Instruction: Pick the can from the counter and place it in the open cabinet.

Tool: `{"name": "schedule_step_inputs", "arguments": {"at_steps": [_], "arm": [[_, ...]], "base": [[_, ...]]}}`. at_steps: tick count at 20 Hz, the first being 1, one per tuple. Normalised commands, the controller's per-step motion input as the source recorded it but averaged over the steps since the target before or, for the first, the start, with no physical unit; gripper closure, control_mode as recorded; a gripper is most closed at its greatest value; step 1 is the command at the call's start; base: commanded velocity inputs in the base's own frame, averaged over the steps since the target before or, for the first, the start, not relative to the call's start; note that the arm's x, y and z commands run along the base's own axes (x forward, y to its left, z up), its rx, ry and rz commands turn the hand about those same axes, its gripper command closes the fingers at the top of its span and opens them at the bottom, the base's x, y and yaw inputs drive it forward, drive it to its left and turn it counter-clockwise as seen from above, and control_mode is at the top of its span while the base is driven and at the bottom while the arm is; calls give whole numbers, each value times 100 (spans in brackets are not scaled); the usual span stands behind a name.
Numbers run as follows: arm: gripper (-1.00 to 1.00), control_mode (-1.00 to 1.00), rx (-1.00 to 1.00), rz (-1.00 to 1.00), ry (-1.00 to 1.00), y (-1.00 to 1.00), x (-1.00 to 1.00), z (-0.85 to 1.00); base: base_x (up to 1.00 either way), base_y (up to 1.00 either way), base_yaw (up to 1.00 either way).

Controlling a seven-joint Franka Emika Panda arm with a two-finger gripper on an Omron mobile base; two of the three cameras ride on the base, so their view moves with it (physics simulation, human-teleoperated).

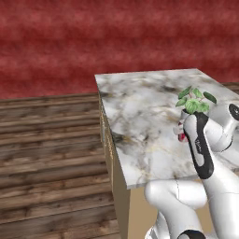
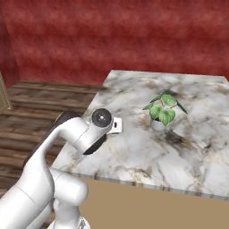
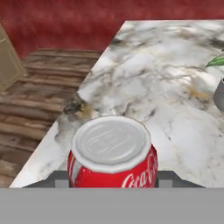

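Note:
The red can (image 3: 114,159) with its silvery top sits close up between my two dark fingertips (image 3: 168,177), and my gripper (image 3: 113,178) is shut on its sides. In the left base view a sliver of the can (image 1: 182,137) peeks out beside my forearm, over the front part of the marble counter (image 1: 140,107). The white hand (image 2: 117,125) hangs over the counter (image 2: 192,147) near its left edge. I cannot tell whether the can touches the slab. The open cabinet is out of view.
A potted green plant (image 2: 162,109) stands on the counter to the right of the hand, and also shows as the plant (image 1: 193,100). A wooden floor (image 1: 51,154) lies left of the counter, a red wall (image 1: 116,37) behind. A tan wood panel (image 3: 8,61) is at the far left.

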Motion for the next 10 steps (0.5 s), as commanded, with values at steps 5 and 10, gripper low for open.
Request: {"name": "schedule_step_inputs", "arguments": {"at_steps": [5, 10], "arm": [[100, -100, -6, -25, 16, 11, -7, 71], [100, -100, -3, -20, 11, 21, -26, 78]], "base": [[0, 0, 0], [0, 0, 0]]}}
